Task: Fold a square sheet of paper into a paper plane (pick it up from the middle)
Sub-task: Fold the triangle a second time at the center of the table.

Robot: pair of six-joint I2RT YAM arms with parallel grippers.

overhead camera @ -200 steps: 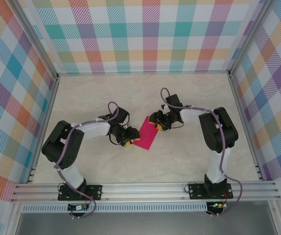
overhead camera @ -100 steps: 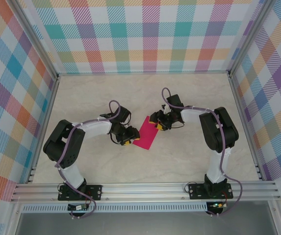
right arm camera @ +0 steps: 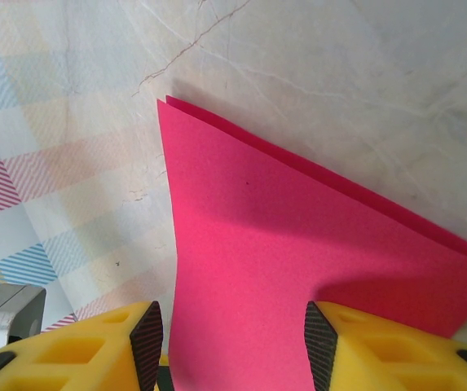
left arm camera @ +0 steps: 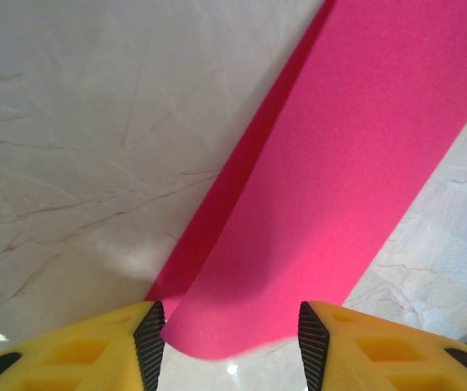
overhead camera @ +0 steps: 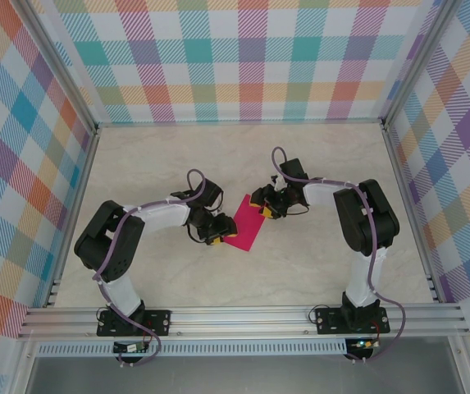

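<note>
The square sheet of paper lies on the table, magenta-pink and folded over into a two-layer strip. The upper layer lifts slightly off the lower one. My left gripper sits at the strip's lower-left end. It is open, and the curled paper edge lies between its fingertips without being pinched. My right gripper is at the upper-right end, also open, with the paper running flat between its black pads. The paper plane is not made yet.
The marble-look table is ringed by checked walls. An aluminium rail runs along the near edge, by the arm bases. Both arms bend inward toward the centre.
My left gripper has edged slightly right, toward the paper, and its jaws have narrowed a little. The right arm and the paper have stayed put.
</note>
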